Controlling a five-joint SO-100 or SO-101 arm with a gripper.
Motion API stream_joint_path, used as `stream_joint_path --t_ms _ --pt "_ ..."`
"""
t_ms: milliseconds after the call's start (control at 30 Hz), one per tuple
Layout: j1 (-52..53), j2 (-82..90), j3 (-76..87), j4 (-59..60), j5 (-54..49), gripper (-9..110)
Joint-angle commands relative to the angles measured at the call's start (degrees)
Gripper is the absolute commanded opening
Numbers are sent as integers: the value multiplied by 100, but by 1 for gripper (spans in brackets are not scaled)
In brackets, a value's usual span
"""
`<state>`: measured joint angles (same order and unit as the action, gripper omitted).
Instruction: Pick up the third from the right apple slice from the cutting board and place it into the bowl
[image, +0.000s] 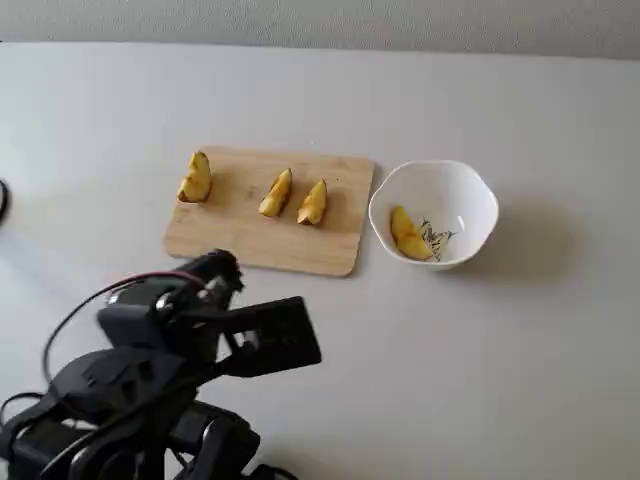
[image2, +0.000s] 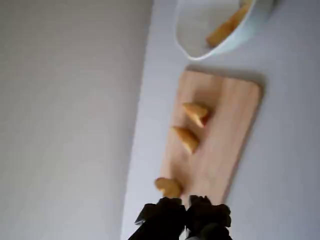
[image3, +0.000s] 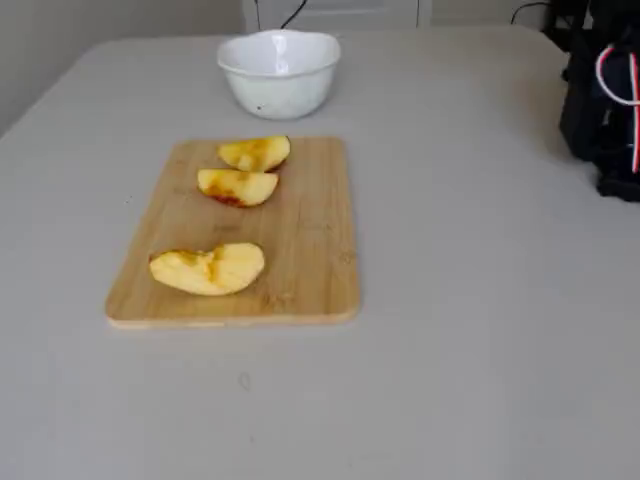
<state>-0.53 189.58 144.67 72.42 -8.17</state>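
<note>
Hovering short of the board, one slice already in the bowl

Sitting on the pale grey table (image: 520, 350), the light tan wooden rectangular cutting board (image: 250, 245) carries three yellow apple wedges in a row. In a fixed view, the leftmost wedge (image: 195, 178) stands apart near the board's left end; the middle wedge (image: 276, 193) and the right wedge (image: 313, 203) lie close together, not touching. Third from the right is that leftmost wedge, and it rests on the board, untouched. Another fixed view shows it as the nearest and largest piece (image3: 207, 269).

The small white bowl with a wavy rim (image: 470, 185) stands just right of the board, holding one pale-yellow slice (image: 406, 234) beside its grey print.

The black arm (image: 140, 380) sits low in the foreground, off the board. In the wrist view its black two-finger gripper (image2: 187, 207) hangs just past the board's near end, close to the nearest wedge (image2: 168, 187). Fingertips appear pressed together, holding nothing.
</note>
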Motion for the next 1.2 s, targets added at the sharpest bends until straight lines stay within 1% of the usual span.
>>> stream_joint_path --t_ms 0,133,367,600,1167 --pt "316 79 1327 -589 -185 0" --pt "369 79 2241 -800 -149 0" --pt "510 79 2900 -896 158 0" --pt "747 70 2927 -923 448 0" --pt "773 70 2927 -923 457 0"
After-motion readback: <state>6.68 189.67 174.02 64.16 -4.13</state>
